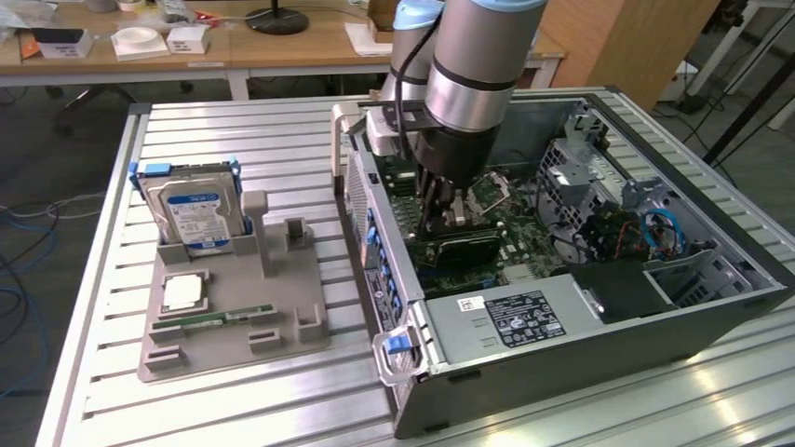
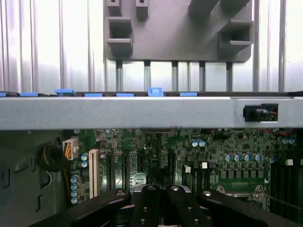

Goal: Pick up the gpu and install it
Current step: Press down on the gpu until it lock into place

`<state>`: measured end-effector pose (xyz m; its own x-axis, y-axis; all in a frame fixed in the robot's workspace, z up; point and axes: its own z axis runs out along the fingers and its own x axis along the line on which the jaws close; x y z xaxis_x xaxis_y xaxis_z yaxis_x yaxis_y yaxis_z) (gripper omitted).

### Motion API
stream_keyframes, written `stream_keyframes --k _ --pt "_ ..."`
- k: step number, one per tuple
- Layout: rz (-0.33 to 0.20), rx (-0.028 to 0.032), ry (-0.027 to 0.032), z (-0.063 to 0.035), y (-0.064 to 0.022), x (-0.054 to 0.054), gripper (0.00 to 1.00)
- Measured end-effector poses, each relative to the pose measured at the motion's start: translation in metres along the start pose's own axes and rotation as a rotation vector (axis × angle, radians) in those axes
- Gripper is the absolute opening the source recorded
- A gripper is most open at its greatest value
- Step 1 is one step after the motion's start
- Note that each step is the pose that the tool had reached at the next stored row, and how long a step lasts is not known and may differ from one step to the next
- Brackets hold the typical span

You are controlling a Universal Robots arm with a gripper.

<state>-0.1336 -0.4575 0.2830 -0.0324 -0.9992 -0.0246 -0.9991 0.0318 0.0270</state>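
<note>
The grey-and-silver robot arm [image 1: 478, 65] comes down from the top centre of the exterior view into the open black computer case [image 1: 695, 307] lying on its side. Its black gripper [image 1: 437, 216] hangs just above the green motherboard [image 1: 497, 244], fingers drawn together. A dark flat card, apparently the gpu [image 1: 457, 250], lies low on the board directly beneath the fingertips; whether the fingers clamp it cannot be told. In the wrist view the closed gripper [image 2: 161, 208] faces the green motherboard's expansion slots [image 2: 128, 168], with the case's grey side wall [image 2: 142, 112] crossing the middle of the frame. At centre left of the exterior view, the grey holder tray [image 1: 236, 326] on the slatted metal table [image 1: 186, 410] carries a silver hard drive with a blue label [image 1: 193, 216], well apart from the case.
</note>
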Motion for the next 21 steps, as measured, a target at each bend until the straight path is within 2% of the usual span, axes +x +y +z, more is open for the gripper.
stream_keyframes --k 4,10,17,19,21 --pt "0.000 -0.0020 -0.0026 -0.0039 0.0060 0.000 0.11" --pt "0.000 -0.0085 -0.0047 -0.0051 0.0170 0.000 0.11" --pt "0.001 -0.0322 -0.0047 -0.0053 0.0228 0.001 0.11" --pt "0.001 -0.0362 -0.0046 -0.0053 0.0237 0.001 0.11" --pt "0.001 -0.0363 -0.0046 -0.0052 0.0245 0.001 0.11"
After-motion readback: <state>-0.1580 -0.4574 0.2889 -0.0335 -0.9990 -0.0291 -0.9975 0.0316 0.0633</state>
